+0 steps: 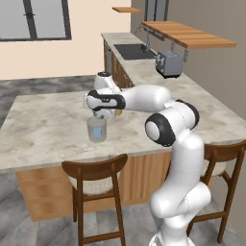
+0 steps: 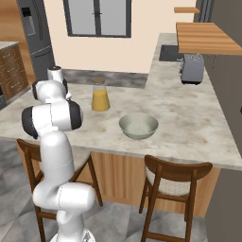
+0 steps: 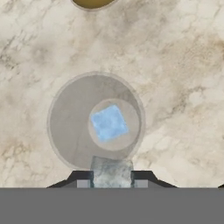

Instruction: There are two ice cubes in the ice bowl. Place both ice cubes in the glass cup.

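— What's the left base view giving you?
— The gripper (image 1: pixel 100 115) hangs right over the cup (image 1: pixel 97 129) on the counter (image 1: pixel 43 120).

— And from the right?
— The bowl (image 2: pixel 138 126) sits on the counter, well apart from the arm, with a carafe (image 2: pixel 100 97) of juice beyond it.

— The hand view?
— Straight down into the cup (image 3: pixel 70 127): one cube (image 3: pixel 109 123) lies on its bottom. The fingers (image 3: pixel 83 178) pinch a second cube (image 3: pixel 111 173) just above the rim.
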Robot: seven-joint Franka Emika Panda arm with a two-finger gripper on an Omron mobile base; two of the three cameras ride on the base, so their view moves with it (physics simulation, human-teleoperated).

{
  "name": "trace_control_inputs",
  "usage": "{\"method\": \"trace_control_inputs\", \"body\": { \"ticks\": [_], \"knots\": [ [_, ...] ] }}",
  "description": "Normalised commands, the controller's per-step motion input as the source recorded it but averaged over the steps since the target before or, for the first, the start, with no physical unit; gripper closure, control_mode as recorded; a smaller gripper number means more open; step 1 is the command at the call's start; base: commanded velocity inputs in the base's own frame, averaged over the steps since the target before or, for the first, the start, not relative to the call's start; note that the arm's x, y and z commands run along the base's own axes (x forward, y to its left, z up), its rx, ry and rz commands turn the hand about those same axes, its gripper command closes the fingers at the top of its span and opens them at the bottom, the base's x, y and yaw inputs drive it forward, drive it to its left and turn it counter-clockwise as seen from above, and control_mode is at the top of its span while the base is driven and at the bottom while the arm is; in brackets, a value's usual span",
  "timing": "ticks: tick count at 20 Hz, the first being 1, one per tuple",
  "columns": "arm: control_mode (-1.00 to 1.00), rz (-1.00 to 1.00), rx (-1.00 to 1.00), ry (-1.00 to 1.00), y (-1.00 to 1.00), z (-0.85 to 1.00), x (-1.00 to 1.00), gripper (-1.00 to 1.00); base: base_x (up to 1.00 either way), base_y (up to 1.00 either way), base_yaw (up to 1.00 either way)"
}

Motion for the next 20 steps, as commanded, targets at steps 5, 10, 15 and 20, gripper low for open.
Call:
{"method": "trace_control_inputs", "body": {
  "ticks": [5,10,15,20],
  "knots": [
    [-1.00,0.03,0.00,-0.03,0.00,-0.10,0.18,1.00,0.00,0.00,0.00],
    [-1.00,0.03,0.00,-0.02,0.01,-0.07,0.24,1.00,0.00,0.00,0.00],
    [-1.00,0.03,0.00,0.00,0.03,-0.09,0.16,1.00,0.00,0.00,0.00],
    [-1.00,0.03,0.00,0.00,0.04,-0.07,0.12,1.00,0.00,0.00,0.00]
  ]
}}
